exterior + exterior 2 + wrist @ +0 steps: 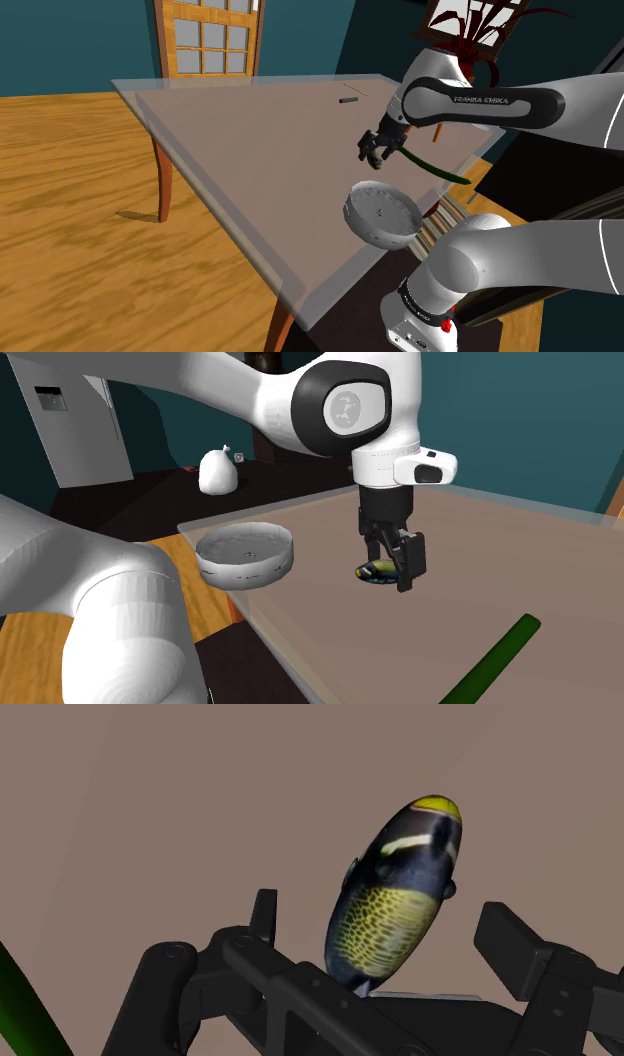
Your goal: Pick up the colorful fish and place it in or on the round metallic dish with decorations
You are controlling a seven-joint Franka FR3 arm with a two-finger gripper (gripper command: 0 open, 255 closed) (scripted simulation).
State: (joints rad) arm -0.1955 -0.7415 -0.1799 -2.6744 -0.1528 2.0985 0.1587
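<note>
The fish (pixel 392 904) is dark with a yellow spotted belly, a white stripe and a yellow tip. It lies on the brown table top, in the gap of my gripper (pixel 382 919), whose black fingers (pixel 262 912) stand apart on either side without touching it. From the second exterior view the gripper (pixel 393 564) hangs straight down over the fish (pixel 378 573), low over the table. The round grey dish (pixel 250 567) sits near the table's edge, to that view's left of the gripper. In the shoulder view the dish (pixel 375 232) lies below the gripper (pixel 373 153).
A long green rod (pixel 495 657) lies on the table (pixel 250 150) close beside the gripper, also seen as the rod (pixel 438 170) in the shoulder view. A small dark stick (pixel 347 101) rests farther off. A white sack (pixel 218 472) sits on the floor beyond.
</note>
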